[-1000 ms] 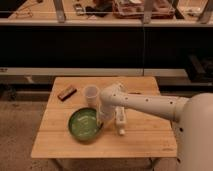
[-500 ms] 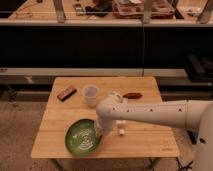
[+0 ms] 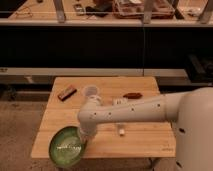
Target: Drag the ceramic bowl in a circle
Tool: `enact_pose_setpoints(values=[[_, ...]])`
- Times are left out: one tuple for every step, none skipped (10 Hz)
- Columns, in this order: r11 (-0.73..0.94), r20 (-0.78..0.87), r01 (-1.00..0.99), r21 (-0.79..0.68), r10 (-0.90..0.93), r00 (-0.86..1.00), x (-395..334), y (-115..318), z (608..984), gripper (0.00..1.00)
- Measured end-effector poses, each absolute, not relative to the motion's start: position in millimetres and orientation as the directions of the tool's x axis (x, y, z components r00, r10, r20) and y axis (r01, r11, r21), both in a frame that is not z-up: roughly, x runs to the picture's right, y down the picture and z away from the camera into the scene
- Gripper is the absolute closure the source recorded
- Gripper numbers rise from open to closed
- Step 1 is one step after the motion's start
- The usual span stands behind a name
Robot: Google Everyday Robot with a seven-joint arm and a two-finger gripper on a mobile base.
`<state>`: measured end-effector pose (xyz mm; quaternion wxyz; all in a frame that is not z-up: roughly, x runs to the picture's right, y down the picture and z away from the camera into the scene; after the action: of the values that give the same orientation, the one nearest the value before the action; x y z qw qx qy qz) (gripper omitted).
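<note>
Your hand (image 3: 82,136) sits low at the front left of the desk (image 3: 145,142), right at the rim of the ceramic bowl (image 3: 66,148), with its two fingers clenched together. They pinch the bowl's rim, though the white arm (image 3: 135,111) hides most of the contact. You can see the ceramic bowl at the desk's front-left corner, part of it hanging past the front edge, its green inside facing up. Behind the arm stands a small white cup (image 3: 90,92), near the middle of the desk. You also have a dark, flat rectangular item (image 3: 66,93) towards the back left and a reddish-brown oblong thing (image 3: 132,95) towards the back right, both well apart from the bowl.
</note>
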<state>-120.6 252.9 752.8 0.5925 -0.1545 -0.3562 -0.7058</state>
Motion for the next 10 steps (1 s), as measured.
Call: enact_pose_setpoints(values=[[-0.060, 0.629, 0.938, 0.342, -0.727, -0.276, -137, 244, 756, 1.00], [-0.064, 0.623, 0.933, 0.354, -0.728, -0.286, -148, 237, 759, 1.00], [-0.068, 0.618, 0.930, 0.361, -0.729, -0.293, -156, 227, 762, 1.00], [-0.067, 0.616, 0.929, 0.363, -0.732, -0.293, -164, 217, 767, 1.00], [-0.058, 0.618, 0.932, 0.359, -0.734, -0.283, -171, 201, 777, 1.00], [-0.049, 0.623, 0.935, 0.352, -0.733, -0.273, -172, 194, 784, 1.00], [-0.032, 0.629, 0.939, 0.341, -0.735, -0.253, -172, 185, 792, 1.00], [-0.004, 0.640, 0.948, 0.317, -0.737, -0.217, -164, 177, 803, 1.00], [0.017, 0.646, 0.954, 0.298, -0.740, -0.189, -156, 171, 811, 1.00], [0.040, 0.654, 0.961, 0.275, -0.741, -0.156, -146, 167, 819, 1.00]])
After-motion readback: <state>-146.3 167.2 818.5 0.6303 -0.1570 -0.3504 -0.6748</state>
